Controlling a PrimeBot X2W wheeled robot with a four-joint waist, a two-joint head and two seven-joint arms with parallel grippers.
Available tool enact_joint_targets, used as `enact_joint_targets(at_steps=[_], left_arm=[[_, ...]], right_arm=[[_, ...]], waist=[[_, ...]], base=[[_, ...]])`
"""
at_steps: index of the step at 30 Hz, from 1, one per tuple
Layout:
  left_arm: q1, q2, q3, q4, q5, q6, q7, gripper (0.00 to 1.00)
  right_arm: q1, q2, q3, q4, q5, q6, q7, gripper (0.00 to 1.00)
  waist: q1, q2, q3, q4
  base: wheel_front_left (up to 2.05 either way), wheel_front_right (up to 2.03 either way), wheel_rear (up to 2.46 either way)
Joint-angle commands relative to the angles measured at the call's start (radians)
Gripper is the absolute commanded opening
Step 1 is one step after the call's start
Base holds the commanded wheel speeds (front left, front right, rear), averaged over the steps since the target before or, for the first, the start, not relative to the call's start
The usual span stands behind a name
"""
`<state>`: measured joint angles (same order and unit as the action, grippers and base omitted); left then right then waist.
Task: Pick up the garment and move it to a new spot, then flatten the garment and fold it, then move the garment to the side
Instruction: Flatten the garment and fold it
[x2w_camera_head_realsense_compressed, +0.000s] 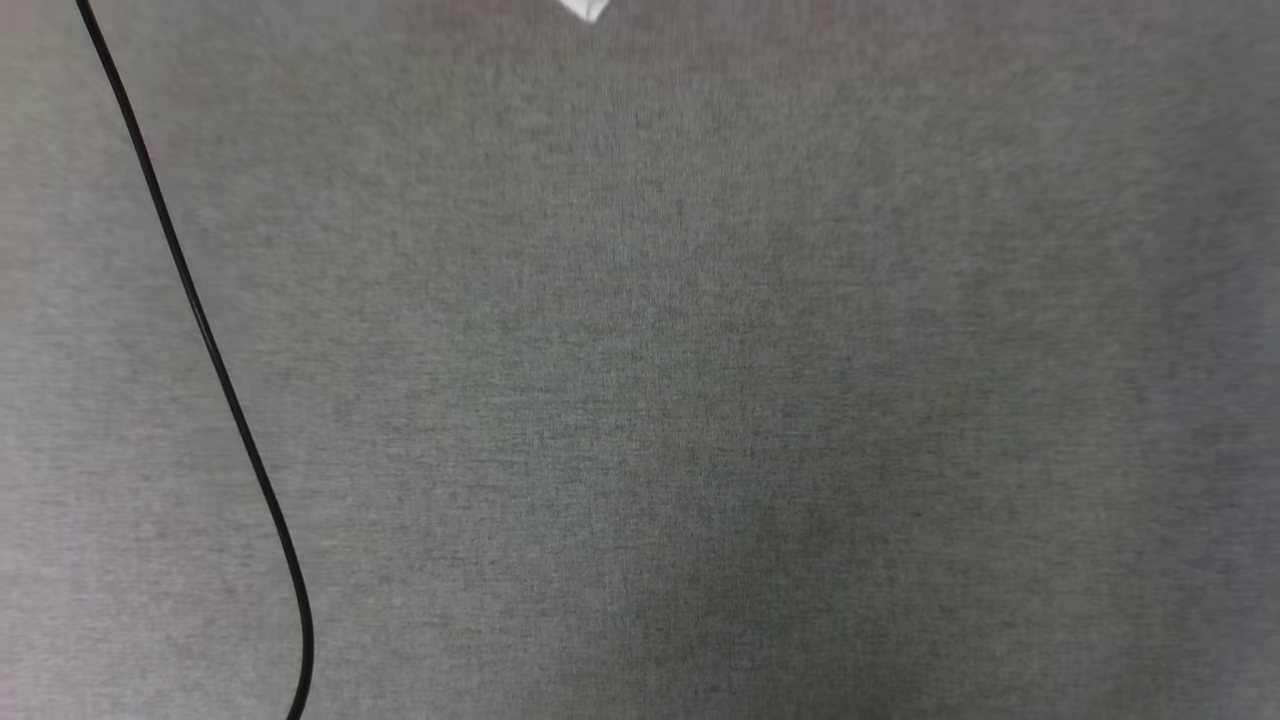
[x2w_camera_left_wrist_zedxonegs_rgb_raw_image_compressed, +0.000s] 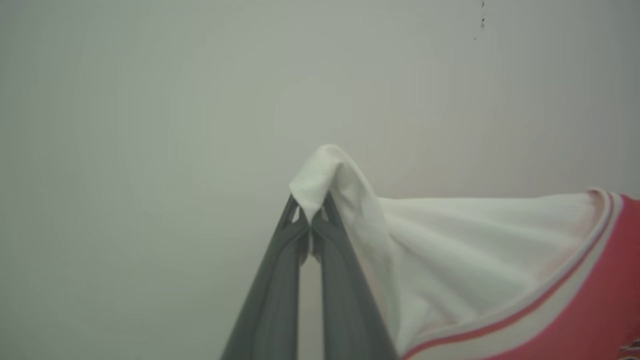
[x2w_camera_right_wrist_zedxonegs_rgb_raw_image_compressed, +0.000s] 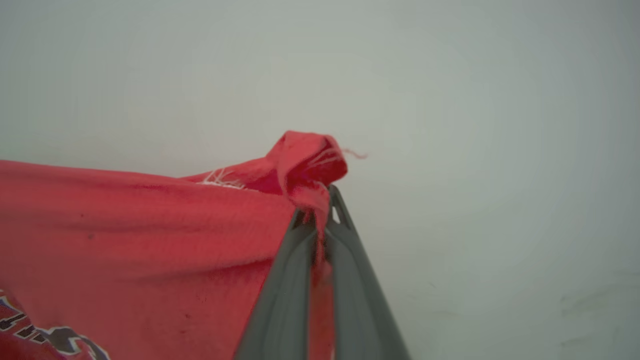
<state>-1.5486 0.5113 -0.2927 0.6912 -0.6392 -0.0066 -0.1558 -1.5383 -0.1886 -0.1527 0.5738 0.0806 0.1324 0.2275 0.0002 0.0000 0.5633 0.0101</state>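
While the left gripper (x2w_camera_left_wrist_zedxonegs_rgb_raw_image_compressed: 311, 214) pinches a white sleeve corner of the garment (x2w_camera_left_wrist_zedxonegs_rgb_raw_image_compressed: 475, 250) between its closed fingers, the cloth drapes off to that view's right, white first, then striped trim and red; the right gripper (x2w_camera_right_wrist_zedxonegs_rgb_raw_image_compressed: 322, 212) is clamped tight on a bunched red edge, the red body with black lettering spreading to its view's left; in the head view a black cable (x2w_camera_head_realsense_compressed: 200, 330) crosses the grey surface (x2w_camera_head_realsense_compressed: 700, 400).

The garment (x2w_camera_left_wrist_zedxonegs_rgb_raw_image_compressed: 475, 250) runs off the left wrist view's right and bottom edges. In the right wrist view its black lettering (x2w_camera_right_wrist_zedxonegs_rgb_raw_image_compressed: 50, 337) is cut by the lower-left corner, unreadable. In the head view, a black cable (x2w_camera_head_realsense_compressed: 200, 330) exits top and bottom; a white scrap (x2w_camera_head_realsense_compressed: 590, 10) at the top edge is unidentifiable.
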Motion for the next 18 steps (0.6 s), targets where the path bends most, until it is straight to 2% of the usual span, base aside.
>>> enact_joint_targets(at_steps=[1, 6, 10, 18], left_arm=[[-0.018, 0.018, 0.007, 0.017, -0.003, 0.000, -0.009, 0.00], [-0.036, 0.013, 0.004, 0.090, -0.012, -0.036, -0.036, 0.00], [-0.026, -0.002, -0.007, 0.145, -0.020, -0.069, -0.057, 0.00], [0.123, -0.050, -0.033, 0.230, -0.055, -0.114, -0.097, 0.00]], right_arm=[[-0.020, -0.016, 0.000, 0.017, -0.002, -0.003, -0.007, 0.00], [-0.062, -0.015, 0.041, 0.103, 0.011, -0.003, -0.043, 0.00], [-0.049, -0.018, 0.061, 0.170, 0.031, -0.003, -0.073, 0.00], [0.124, -0.028, 0.115, 0.282, 0.099, -0.003, -0.142, 0.00]], waist=[[-0.0002, 0.0000, 0.061, 0.004], [-0.0002, 0.0000, 0.140, 0.006], [-0.0002, 0.0000, 0.160, 0.007], [-0.0002, 0.0000, 0.076, 0.015]], base=[[0.00, 0.00, 0.00], [0.00, 0.00, 0.00], [0.00, 0.00, 0.00], [0.00, 0.00, 0.00]])
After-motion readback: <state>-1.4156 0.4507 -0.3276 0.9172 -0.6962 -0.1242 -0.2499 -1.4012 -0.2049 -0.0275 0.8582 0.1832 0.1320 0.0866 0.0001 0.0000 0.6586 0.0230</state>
